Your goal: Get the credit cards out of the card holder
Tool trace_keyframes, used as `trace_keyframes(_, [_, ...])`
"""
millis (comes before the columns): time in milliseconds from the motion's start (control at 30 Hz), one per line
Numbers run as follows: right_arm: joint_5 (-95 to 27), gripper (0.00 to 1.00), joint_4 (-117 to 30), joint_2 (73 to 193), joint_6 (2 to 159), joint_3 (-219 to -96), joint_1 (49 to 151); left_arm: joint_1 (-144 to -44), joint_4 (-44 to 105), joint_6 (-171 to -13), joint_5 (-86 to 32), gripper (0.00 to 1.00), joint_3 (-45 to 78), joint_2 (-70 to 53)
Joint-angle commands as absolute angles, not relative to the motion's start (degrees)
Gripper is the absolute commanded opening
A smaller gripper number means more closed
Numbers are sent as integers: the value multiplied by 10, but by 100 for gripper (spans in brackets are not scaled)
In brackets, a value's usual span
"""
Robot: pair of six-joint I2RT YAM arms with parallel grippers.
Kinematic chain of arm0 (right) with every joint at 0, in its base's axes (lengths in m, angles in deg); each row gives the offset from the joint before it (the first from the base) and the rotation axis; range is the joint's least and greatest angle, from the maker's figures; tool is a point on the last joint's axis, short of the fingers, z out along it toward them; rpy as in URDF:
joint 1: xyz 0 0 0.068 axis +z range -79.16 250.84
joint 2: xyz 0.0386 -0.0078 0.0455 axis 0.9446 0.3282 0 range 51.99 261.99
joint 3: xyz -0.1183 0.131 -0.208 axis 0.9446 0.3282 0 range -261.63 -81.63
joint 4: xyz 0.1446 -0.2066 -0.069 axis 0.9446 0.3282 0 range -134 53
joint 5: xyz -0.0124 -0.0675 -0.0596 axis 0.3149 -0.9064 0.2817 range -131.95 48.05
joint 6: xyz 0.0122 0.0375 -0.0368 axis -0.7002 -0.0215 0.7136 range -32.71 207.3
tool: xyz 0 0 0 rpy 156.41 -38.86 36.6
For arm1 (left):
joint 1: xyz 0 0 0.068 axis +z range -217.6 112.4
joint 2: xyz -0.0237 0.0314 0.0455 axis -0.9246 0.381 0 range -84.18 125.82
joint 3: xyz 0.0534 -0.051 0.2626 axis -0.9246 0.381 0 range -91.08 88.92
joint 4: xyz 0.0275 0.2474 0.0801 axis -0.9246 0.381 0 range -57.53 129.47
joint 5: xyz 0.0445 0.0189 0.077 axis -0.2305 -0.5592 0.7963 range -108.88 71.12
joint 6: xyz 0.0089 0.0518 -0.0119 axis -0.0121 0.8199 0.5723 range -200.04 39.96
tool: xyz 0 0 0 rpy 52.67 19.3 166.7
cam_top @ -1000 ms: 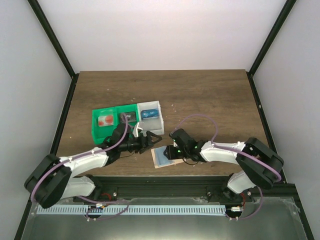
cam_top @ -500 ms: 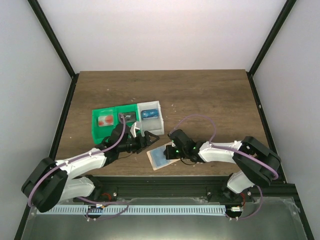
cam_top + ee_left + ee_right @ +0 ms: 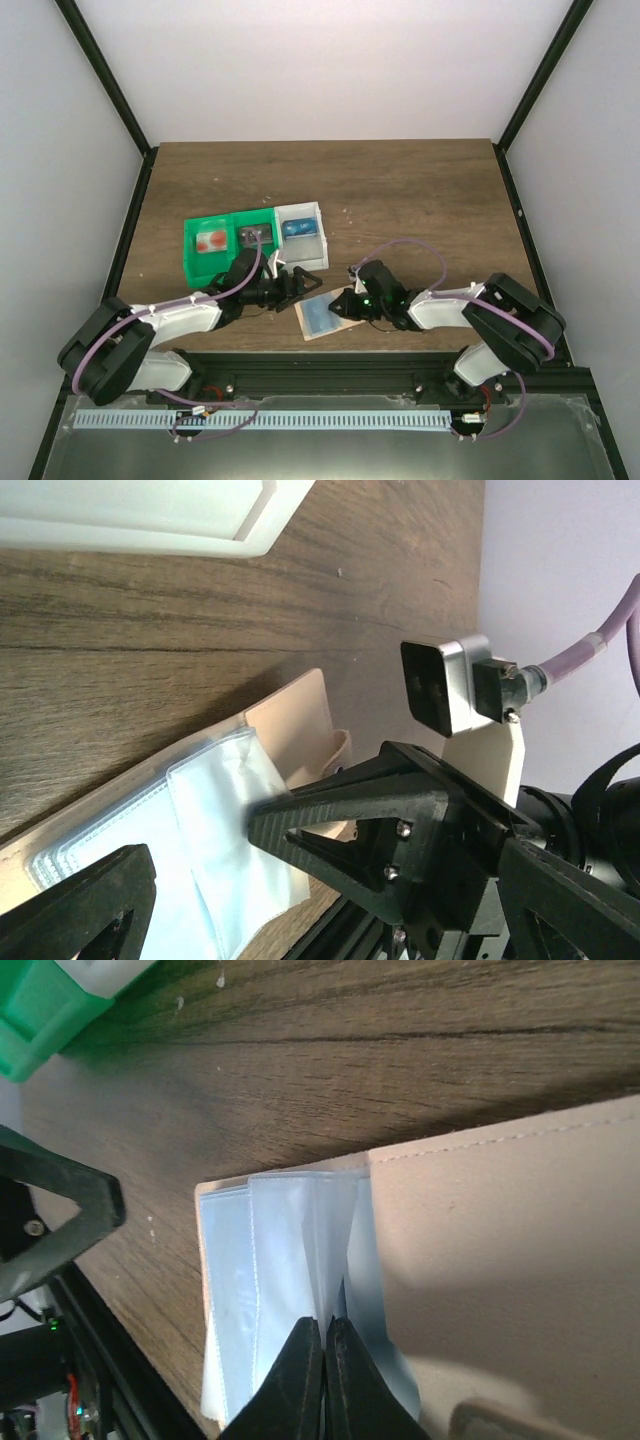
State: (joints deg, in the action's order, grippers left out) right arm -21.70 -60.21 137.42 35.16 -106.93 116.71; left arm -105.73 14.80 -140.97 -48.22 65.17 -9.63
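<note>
Right gripper (image 3: 323,1332) pinches flat tan card holder (image 3: 500,1250) by its seemingly plastic sleeve (image 3: 280,1260).

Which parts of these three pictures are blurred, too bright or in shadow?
Top view: even light, sharp, only soft shadows on the table. Left wrist view: the white box is washed out; the camera's own fingers are dark and blurred. Right wrist view: the green tray is out of focus; shadow darkens the table beside the card holder.
</note>
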Motion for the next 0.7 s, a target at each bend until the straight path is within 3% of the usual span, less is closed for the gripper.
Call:
trace_keyframes(0, [-180, 1, -681, 1360, 303, -1051, 1151, -1055, 109, -1418, -499, 95, 660, -84])
trace_keyframes(167, [-161, 2, -715, 1369, 282, -1052, 1146, -1056, 112, -1413, -498, 95, 655, -84])
trace_keyframes(467, [-265, 37, -461, 1275, 418, -1131, 1146, -1046, 188, -1376, -471, 93, 632, -122])
trace_keyframes(667, [-338, 41, -373, 1285, 497, -1170, 1142, -1041, 224, -1361, -490, 95, 608, -114])
